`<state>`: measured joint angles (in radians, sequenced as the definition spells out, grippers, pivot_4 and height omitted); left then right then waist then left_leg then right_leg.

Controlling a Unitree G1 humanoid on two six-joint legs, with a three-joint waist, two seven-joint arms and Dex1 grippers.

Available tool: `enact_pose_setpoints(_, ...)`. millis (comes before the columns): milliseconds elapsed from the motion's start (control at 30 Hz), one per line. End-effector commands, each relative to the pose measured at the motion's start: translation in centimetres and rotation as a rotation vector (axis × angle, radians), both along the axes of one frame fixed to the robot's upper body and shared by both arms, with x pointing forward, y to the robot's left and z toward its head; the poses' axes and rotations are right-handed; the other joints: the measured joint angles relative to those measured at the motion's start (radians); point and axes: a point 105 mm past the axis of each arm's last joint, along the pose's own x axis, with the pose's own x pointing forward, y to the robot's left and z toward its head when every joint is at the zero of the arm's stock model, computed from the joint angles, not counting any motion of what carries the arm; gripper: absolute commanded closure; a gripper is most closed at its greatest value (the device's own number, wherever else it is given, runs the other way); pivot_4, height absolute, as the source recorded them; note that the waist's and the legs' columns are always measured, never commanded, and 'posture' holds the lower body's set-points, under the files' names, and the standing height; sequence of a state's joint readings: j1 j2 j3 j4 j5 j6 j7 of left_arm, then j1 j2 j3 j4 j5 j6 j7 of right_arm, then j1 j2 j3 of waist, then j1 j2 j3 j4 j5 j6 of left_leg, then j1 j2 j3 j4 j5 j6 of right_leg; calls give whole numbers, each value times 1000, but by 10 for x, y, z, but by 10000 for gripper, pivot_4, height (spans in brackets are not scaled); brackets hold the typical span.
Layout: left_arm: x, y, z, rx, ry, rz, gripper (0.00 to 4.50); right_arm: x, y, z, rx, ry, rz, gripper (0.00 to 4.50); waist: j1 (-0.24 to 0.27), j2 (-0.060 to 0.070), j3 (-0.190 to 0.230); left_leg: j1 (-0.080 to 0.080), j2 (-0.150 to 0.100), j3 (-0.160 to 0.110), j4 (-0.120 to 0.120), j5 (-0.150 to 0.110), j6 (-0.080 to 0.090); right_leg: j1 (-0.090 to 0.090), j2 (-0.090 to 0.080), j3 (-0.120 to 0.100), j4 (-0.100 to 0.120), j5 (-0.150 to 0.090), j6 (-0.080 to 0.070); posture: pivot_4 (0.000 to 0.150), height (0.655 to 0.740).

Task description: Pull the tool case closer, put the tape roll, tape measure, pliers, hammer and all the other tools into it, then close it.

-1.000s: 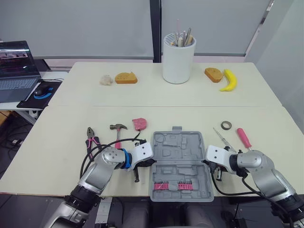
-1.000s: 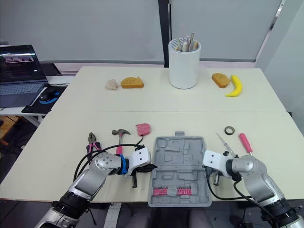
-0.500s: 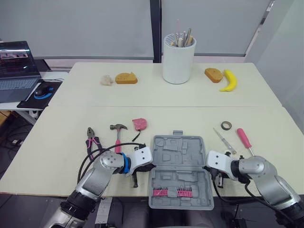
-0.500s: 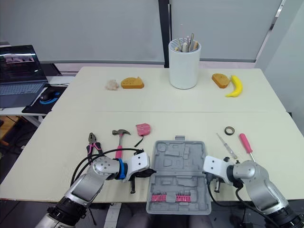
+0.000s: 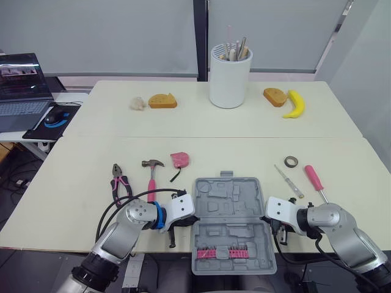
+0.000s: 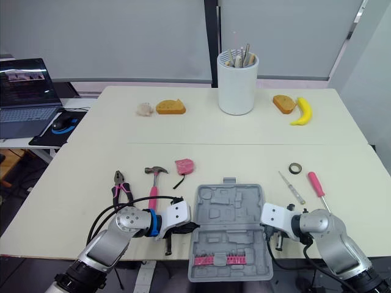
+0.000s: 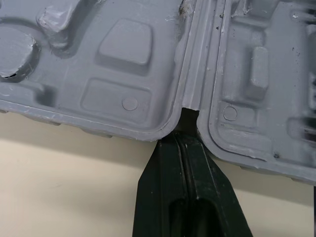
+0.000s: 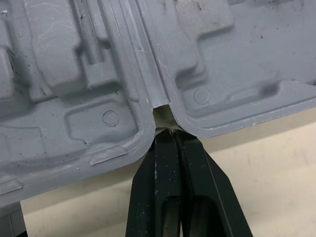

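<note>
The grey tool case (image 5: 232,223) lies open at the table's front edge, with a pink strip of bits (image 5: 232,252) in its near half. My left gripper (image 5: 188,218) is shut at the hinge notch on the case's left side (image 7: 123,74). My right gripper (image 5: 267,218) is shut at the hinge notch on its right side (image 8: 74,74). Pliers (image 5: 118,183), a hammer (image 5: 151,174) and a pink tape measure (image 5: 179,160) lie to the left behind the case. A tape roll (image 5: 291,162), a thin screwdriver (image 5: 287,180) and a pink-handled screwdriver (image 5: 314,178) lie to the right.
On the far table stand a white cylinder of utensils (image 5: 230,74), a banana (image 5: 295,104) and two bread pieces (image 5: 275,96) (image 5: 162,101). A laptop (image 5: 21,85) and a mouse (image 5: 56,117) sit far left. The case's near half overhangs the table edge.
Both grippers have drawn back toward me and the tool case has slid with them, away from the loose tools and out over the front edge.
</note>
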<state>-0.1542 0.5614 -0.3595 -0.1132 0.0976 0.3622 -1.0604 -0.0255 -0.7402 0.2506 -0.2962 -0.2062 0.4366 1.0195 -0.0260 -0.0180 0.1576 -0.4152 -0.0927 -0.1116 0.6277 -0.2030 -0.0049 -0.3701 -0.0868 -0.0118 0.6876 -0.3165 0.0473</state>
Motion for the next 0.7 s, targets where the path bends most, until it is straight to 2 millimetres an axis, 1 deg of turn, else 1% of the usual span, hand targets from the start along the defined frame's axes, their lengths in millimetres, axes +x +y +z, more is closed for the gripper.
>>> enact_pose_setpoints(33,-6,-4,-10,6,43,-27,45000,0,5,6,39,-22,37,44884,2,0,0,0,0,0,0,0,0,0,0,0,0,0,0,1500,7400)
enact_pose_setpoints(200,5,12,-5,26,8,20,45000,6,-20,10,-7,-45,-15,44884,7,0,0,0,0,0,0,0,0,0,-1,0,-1,0,0,1500,7400)
enact_pose_setpoints(333,12,26,5,20,-27,62,45000,8,-38,15,-31,-61,-53,44884,6,0,0,0,0,0,0,0,0,0,0,0,0,0,0,1500,7400)
enact_pose_setpoints(433,15,35,19,-11,-58,94,45000,6,-48,23,-30,-74,-79,44884,5,0,1,0,1,0,0,0,0,0,0,0,0,0,0,1500,7400)
enact_pose_setpoints(500,19,39,27,-37,-72,121,45000,7,-52,29,-13,-89,-104,44884,6,0,1,-1,0,0,0,0,0,0,0,0,-1,0,0,1500,7400)
enact_pose_setpoints(567,26,49,43,-85,-91,172,45000,10,-55,45,56,-101,-167,44884,8,0,2,-1,0,0,0,0,0,0,-1,0,-1,0,0,1500,7400)
enact_pose_setpoints(600,30,56,53,-115,-106,196,43269,14,-59,56,90,-125,-200,44980,8,0,2,-1,0,0,0,0,0,0,-1,0,-1,0,0,1500,7400)
enact_pose_setpoints(667,35,67,66,-148,-126,229,39098,17,-65,70,123,-160,-237,45000,8,0,2,-1,0,0,0,0,0,-1,-1,-1,-1,0,0,1500,7400)
enact_pose_setpoints(700,37,75,74,-161,-132,252,36461,18,-69,78,136,-174,-252,45000,8,0,2,-1,1,0,0,0,0,-1,-1,-1,-1,0,0,1500,7400)
